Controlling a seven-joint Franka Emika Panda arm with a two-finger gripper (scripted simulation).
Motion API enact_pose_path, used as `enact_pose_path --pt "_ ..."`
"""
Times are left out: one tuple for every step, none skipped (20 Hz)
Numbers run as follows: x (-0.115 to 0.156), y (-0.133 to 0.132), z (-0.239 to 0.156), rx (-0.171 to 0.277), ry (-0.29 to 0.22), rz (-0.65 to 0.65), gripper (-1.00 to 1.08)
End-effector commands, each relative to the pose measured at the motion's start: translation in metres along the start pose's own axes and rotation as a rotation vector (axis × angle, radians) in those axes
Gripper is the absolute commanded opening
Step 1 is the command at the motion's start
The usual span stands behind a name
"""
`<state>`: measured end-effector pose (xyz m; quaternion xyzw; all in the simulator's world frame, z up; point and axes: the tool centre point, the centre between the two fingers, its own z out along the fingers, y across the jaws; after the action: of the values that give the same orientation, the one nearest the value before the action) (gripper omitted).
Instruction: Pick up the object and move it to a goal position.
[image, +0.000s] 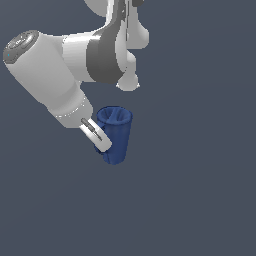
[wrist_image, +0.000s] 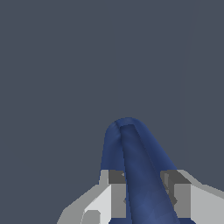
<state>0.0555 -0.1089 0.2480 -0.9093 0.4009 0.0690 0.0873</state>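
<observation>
Gripper (wrist_image: 142, 194) jaws clamped on the dark blue pitcher (image: 116, 135), one white finger (image: 97, 136) lying against its side toward the exterior view's left, pitcher roughly upright with open rim up, near frame centre just below the white-grey arm (image: 60, 70).

Arm (image: 55, 80): glossy white rounded casings, dark grey joint band, grey end cap. Tool (wrist_image: 144, 192): white blocky fingers (image: 97, 134) with grey pads.
</observation>
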Motion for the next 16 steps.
enact_pose_path --pt "0.015 -0.002 -0.035 0.055 0.07 0.006 -1.0" --pt "0.02 -0.002 -0.05 0.078 0.1 0.008 -1.0" --pt "0.026 -0.001 -0.065 0.102 0.13 0.011 -1.0" --pt "0.031 0.0 -0.08 0.126 0.161 0.013 -1.0" --pt "0.035 0.001 -0.096 0.15 0.191 0.016 -1.0" --pt "0.039 0.002 -0.111 0.173 0.221 0.019 -1.0" --pt "0.042 0.004 -0.127 0.197 0.251 0.021 -1.0" --pt "0.045 0.007 -0.142 0.221 0.281 0.024 -1.0" --pt "0.047 0.009 -0.158 0.245 0.312 0.026 -1.0" --pt "0.049 0.013 -0.173 0.269 0.342 0.029 -1.0" --pt "0.051 0.016 -0.189 0.293 0.372 0.032 -1.0" --pt "0.052 0.02 -0.205 0.317 0.403 0.034 -1.0" --pt "0.052 0.024 -0.22 0.341 0.433 0.037 -1.0" --pt "0.052 0.029 -0.236 0.365 0.464 0.04 -1.0" --pt "0.051 0.034 -0.251 0.39 0.495 0.043 -1.0" --pt "0.05 0.04 -0.266 0.413 0.524 0.045 -1.0"
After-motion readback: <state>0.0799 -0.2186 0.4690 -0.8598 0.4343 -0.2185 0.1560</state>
